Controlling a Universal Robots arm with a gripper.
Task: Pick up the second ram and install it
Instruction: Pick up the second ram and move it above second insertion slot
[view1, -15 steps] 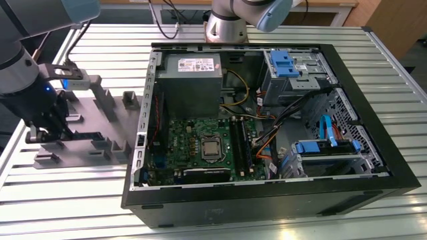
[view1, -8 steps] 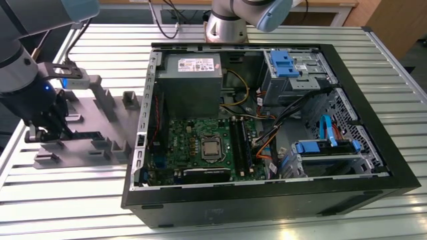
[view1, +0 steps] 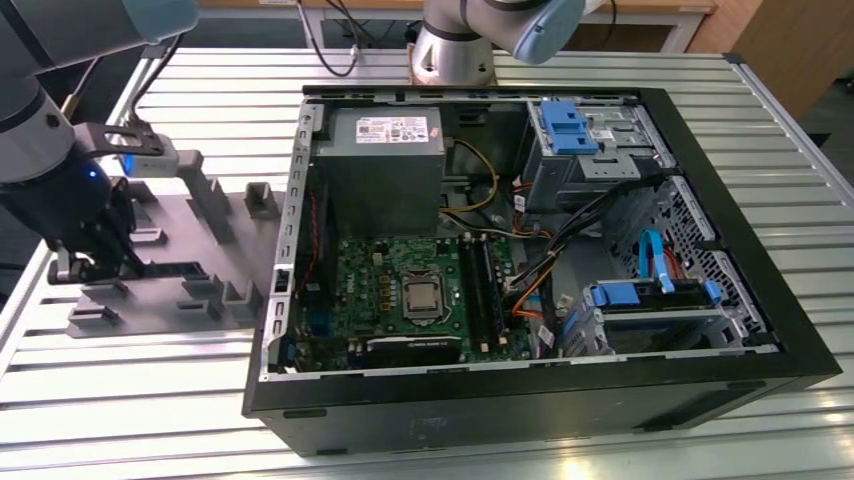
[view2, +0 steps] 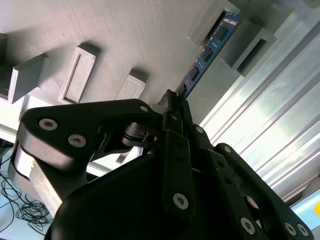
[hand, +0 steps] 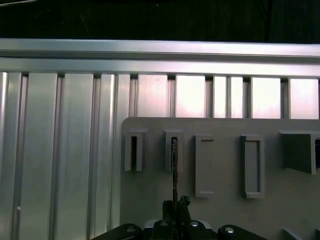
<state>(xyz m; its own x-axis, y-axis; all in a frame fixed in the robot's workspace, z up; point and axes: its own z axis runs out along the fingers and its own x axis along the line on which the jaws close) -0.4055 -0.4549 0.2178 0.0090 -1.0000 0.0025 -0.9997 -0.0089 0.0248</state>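
Observation:
The second ram (view2: 204, 59) is a narrow blue strip with black chips, held on edge just above a slotted block of the grey holder tray (view1: 180, 265). In the first wrist view the second ram (hand: 174, 167) shows edge-on as a thin dark line. My gripper (view2: 172, 101) has its black fingers drawn together on the near end of the strip, and the far end is out of the slot, above it. In the exterior view my gripper (view1: 78, 265) hangs low over the tray's left part, left of the open computer case (view1: 747, 330). The motherboard (view1: 387, 290) with its long black slots (view1: 483, 290) lies inside the case.
The tray carries several other grey blocks and empty slots (hand: 252, 165). A slatted metal table (view1: 120, 400) holds everything. In the case are a power supply (view1: 380, 150), blue drive-bay clips (view1: 567, 125), cables (view1: 587, 215) and a processor socket (view1: 423, 295). A second robot base (view1: 454, 50) stands behind the case.

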